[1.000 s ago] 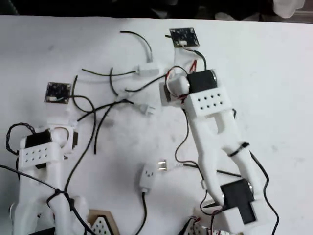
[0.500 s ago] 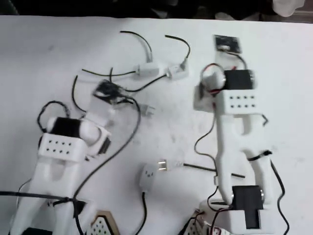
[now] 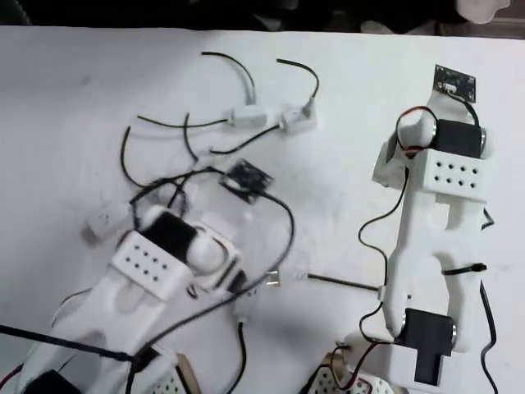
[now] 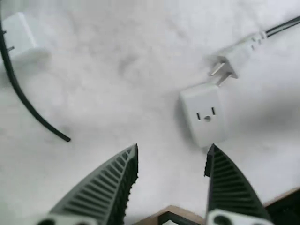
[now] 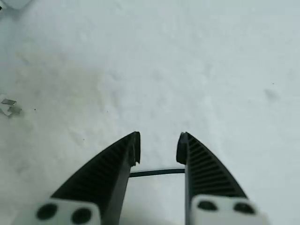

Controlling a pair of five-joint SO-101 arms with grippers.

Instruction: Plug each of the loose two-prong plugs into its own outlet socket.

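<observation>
In the left wrist view a white outlet socket (image 4: 204, 115) lies on the table, with a loose two-prong plug (image 4: 228, 66) just beyond it, prongs angled toward it but not inserted. My left gripper (image 4: 171, 157) hangs open just short of the socket, nothing between its fingers. From above, that plug (image 3: 273, 280) shows beside the left arm, which covers the socket. My right gripper (image 5: 159, 138) is open over bare table, a thin black cable (image 5: 157, 172) running beneath it. At the back, a white socket piece (image 3: 246, 117) and a white plug piece (image 3: 297, 121) lie end to end.
Loose black cables (image 3: 197, 176) loop across the middle left of the table. Another white piece (image 3: 102, 220) lies left of the left arm. A white block (image 4: 18, 30) sits farther off in the left wrist view. Metal prongs (image 5: 7, 107) show at the right wrist view's edge.
The left arm has swung from the left side to the centre, over the front socket. The right arm has pulled away to the right, uncovering the white plug piece at the back.
</observation>
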